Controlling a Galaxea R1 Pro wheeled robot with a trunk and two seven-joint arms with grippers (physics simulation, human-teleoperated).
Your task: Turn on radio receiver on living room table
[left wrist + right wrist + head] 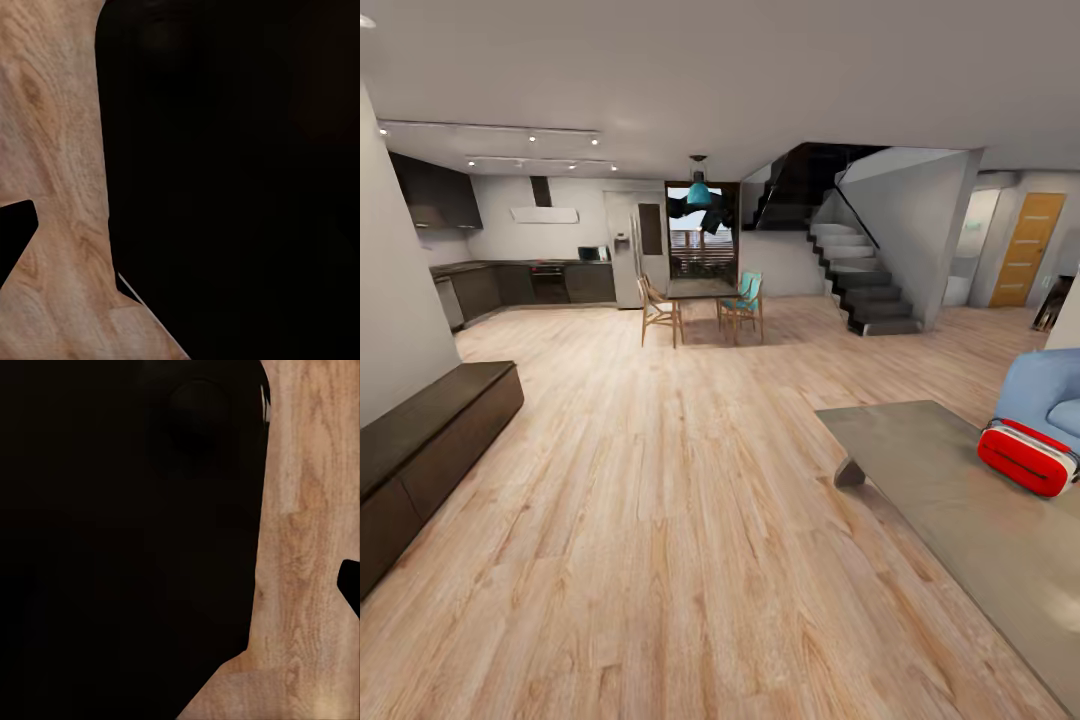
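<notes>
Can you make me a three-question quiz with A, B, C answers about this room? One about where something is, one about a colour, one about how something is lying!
1. Where is the radio receiver?
A. On the wood floor
B. On the grey table
C. On the stairs

2. What colour is the cushion on the dining chair?
A. Teal
B. Yellow
C. Pink

3. How is the orange door at the far right?
A. Wide open
C. Lying flat
B. Closed

Answers:
1. B, the red box rests on the grey tabletop near the blue sofa.
2. A, the chair's seat and back look teal.
3. B, it sits flat in its frame.
</notes>
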